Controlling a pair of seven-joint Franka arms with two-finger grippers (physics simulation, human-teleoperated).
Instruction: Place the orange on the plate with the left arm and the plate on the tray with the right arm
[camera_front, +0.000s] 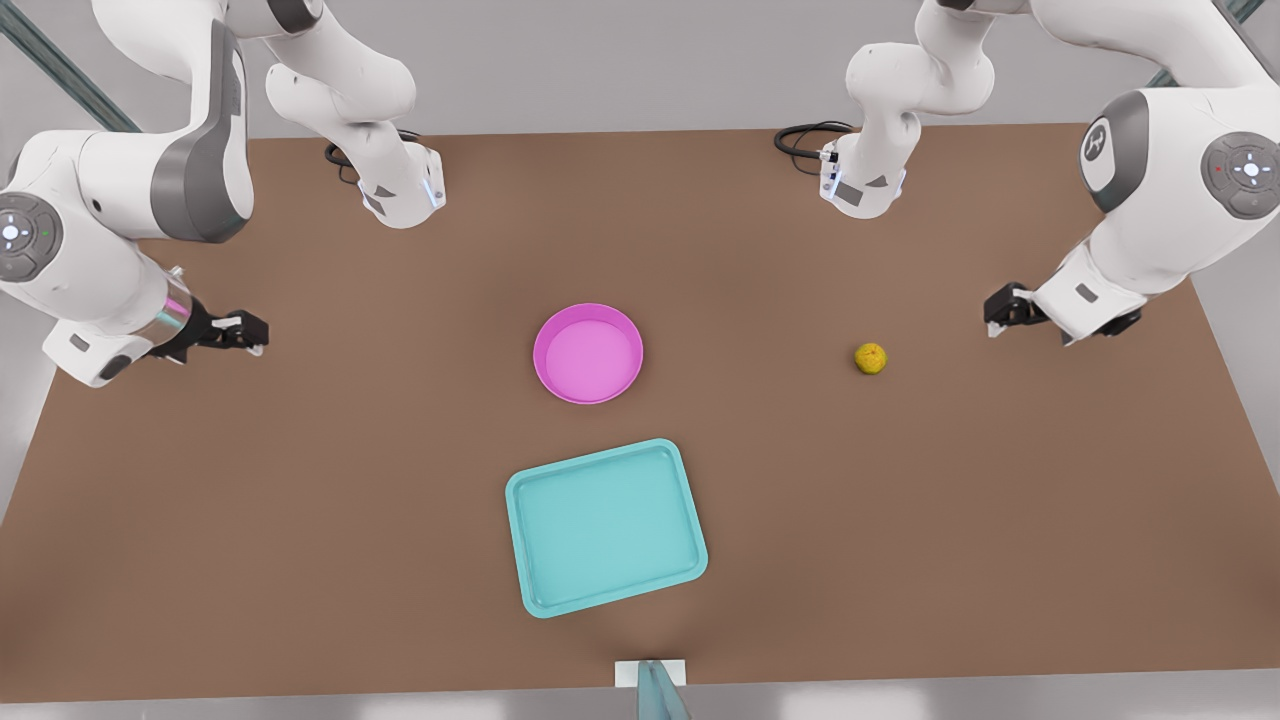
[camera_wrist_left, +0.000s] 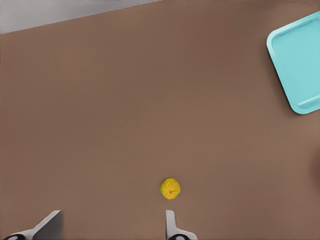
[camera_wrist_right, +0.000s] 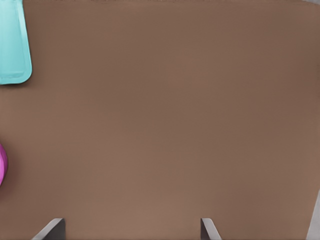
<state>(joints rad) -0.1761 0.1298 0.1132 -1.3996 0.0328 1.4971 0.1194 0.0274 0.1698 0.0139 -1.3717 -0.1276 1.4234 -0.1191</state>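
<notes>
From where I stand, 3 things lie on the brown table. The plate sits near the middle, empty. The tray lies just nearer than it, turned a little askew, also empty and not touching the plate. The orange rests on the bare table well off to the front view's right of the plate.

The left gripper hangs at the front view's right edge of the table, near the orange but apart from it. In the left wrist view its 2 fingers are spread wide with nothing between them, and the orange lies just past one fingertip, with a corner of the tray farther off.

The right gripper hangs at the front view's left side, well apart from the plate. Its fingers also stand wide apart and empty over bare table, with the plate's rim and the tray's edge at the border of the right wrist view.
</notes>
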